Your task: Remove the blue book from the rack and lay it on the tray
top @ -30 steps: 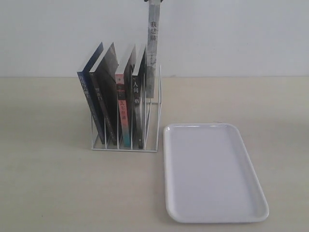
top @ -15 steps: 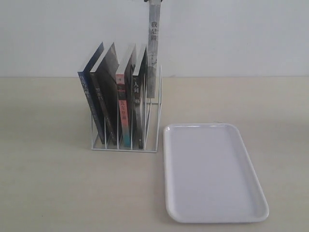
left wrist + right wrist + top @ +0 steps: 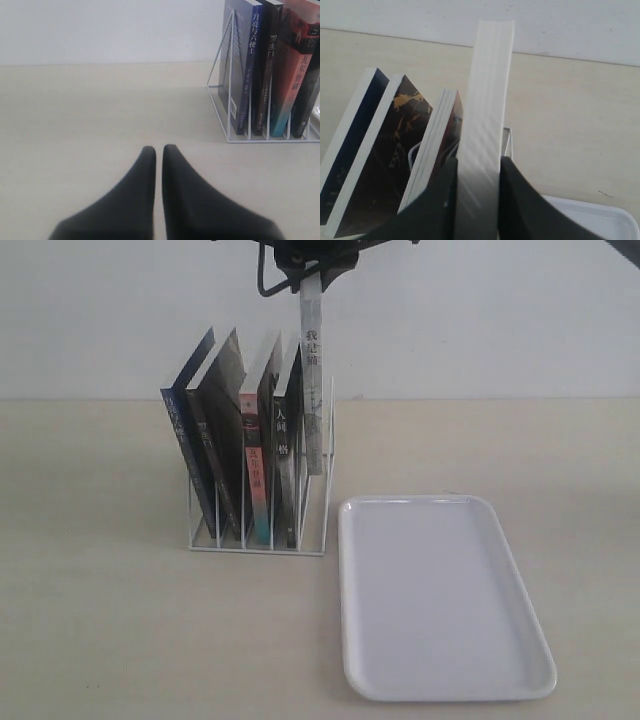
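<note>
The blue book (image 3: 180,450) leans in the leftmost slot of the white wire rack (image 3: 329,510); its blue spine (image 3: 251,65) with white characters faces the left wrist view. My right gripper (image 3: 305,270) hangs above the rack's right end, shut on a different, grey-spined book (image 3: 313,390) whose lower part sits in the rightmost slot. In the right wrist view that book's white page edge (image 3: 487,100) runs between the black fingers (image 3: 520,200). My left gripper (image 3: 159,150) is shut and empty, low over the table left of the rack. The white tray (image 3: 440,600) lies right of the rack.
A black-spined book (image 3: 215,455), a red-and-teal-spined book (image 3: 256,480) and another dark book (image 3: 284,465) fill the rack's middle slots. A pale wall stands behind the beige table (image 3: 100,620). The tray's corner (image 3: 590,215) shows below the right gripper.
The grey-spined book has come down into the rack's right slot, and the right gripper holding it has dropped into the top of the exterior view.
</note>
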Robot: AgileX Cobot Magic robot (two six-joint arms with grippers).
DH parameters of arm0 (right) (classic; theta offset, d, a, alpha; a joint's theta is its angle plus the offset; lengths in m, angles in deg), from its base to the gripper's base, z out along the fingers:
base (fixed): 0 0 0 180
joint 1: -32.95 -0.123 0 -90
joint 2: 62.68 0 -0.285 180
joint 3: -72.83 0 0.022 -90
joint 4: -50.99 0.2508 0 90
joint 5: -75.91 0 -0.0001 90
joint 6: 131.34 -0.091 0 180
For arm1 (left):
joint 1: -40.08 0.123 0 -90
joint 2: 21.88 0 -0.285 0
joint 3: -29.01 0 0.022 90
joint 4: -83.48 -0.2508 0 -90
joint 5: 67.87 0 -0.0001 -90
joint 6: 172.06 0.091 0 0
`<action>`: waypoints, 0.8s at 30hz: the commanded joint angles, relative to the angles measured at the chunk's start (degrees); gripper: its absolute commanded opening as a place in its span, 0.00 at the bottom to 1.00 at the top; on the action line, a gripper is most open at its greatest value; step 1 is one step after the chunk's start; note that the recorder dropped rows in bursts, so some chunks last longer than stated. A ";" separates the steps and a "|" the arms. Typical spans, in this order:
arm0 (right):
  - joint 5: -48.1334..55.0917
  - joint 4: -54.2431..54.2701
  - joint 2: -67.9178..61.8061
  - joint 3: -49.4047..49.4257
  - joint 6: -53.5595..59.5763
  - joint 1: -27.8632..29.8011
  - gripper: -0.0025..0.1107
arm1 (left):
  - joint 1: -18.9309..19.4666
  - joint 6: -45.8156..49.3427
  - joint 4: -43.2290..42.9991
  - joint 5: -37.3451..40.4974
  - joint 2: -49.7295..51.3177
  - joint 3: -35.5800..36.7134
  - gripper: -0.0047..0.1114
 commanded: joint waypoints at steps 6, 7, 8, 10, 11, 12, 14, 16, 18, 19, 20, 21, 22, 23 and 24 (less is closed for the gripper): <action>-2.92 3.79 -0.13 -0.78 -1.33 -0.02 0.07 | 0.13 -0.38 0.00 -0.08 -0.18 0.20 0.08; -2.92 3.79 -0.46 -0.78 -1.33 -0.02 0.07 | 0.13 -0.38 0.00 -0.08 -0.18 0.20 0.08; -2.92 3.79 -0.59 -0.78 -1.44 -0.02 0.07 | 0.13 -0.38 0.00 -0.08 -0.18 0.20 0.08; -2.92 3.68 -1.07 -0.78 -1.91 -0.02 0.07 | 0.13 -0.38 0.00 -0.08 -0.18 0.20 0.08; -2.92 3.68 -1.35 -0.78 -2.02 -0.02 0.07 | 0.13 -0.38 0.00 -0.08 -0.18 0.20 0.08; -2.92 3.56 -1.65 -0.78 -2.37 -0.02 0.07 | 0.13 -0.38 0.00 -0.08 -0.18 0.20 0.08; -2.92 3.36 -1.89 -0.78 -2.92 -0.02 0.07 | 0.13 -0.38 0.00 -0.08 -0.18 0.20 0.08; -2.92 3.30 -2.04 -0.78 -3.45 -0.02 0.07 | 0.13 -0.38 0.00 -0.08 -0.18 0.20 0.08; -2.92 3.30 -2.18 -0.78 -3.73 -0.02 0.07 | 0.13 -0.38 0.00 -0.08 -0.18 0.20 0.08; -2.92 3.30 -2.15 -0.78 -3.85 -0.02 0.07 | 0.13 -0.38 0.00 -0.08 -0.18 0.20 0.08; -2.92 3.30 -2.25 -0.78 -3.84 -0.02 0.07 | 0.13 -0.38 0.00 -0.08 -0.18 0.20 0.08; -2.92 3.30 -2.25 -0.78 -3.84 -0.02 0.07 | 0.13 -0.38 0.00 -0.08 -0.18 0.20 0.08; -2.92 3.30 -2.38 -0.78 -3.84 -0.02 0.07 | 0.13 -0.38 0.00 -0.08 -0.18 0.20 0.08; -2.92 3.30 -2.50 -0.78 -3.84 -0.02 0.07 | 0.13 -0.38 0.00 -0.08 -0.18 0.20 0.08; -2.92 3.30 -2.61 -0.78 -3.84 -0.02 0.07 | 0.13 -0.38 0.00 -0.08 -0.18 0.20 0.08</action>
